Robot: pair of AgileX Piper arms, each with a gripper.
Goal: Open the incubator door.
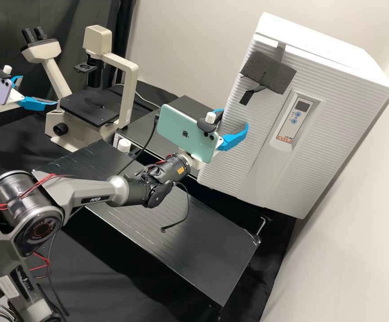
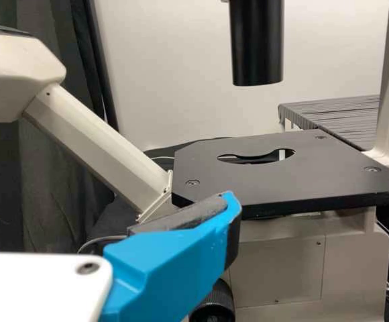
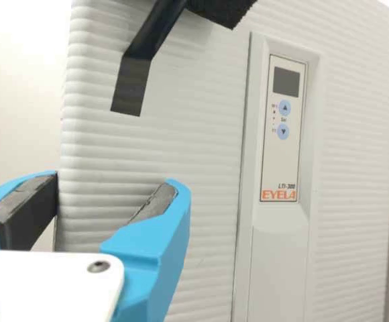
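Between the microscope (image 1: 129, 94) and the incubator (image 1: 333, 125), open air left room to pass. Foam (image 1: 272, 74) and a dangling strap (image 1: 247, 97) obstructed the incubator's upper front; a low platform (image 1: 212, 264) blocked below.

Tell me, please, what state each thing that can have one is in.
Incubator door, closed
Incubator display, dark
Black foam pad, taped to the door
Right end effector, open, near the door's edge
Left end effector, open, near the microscope
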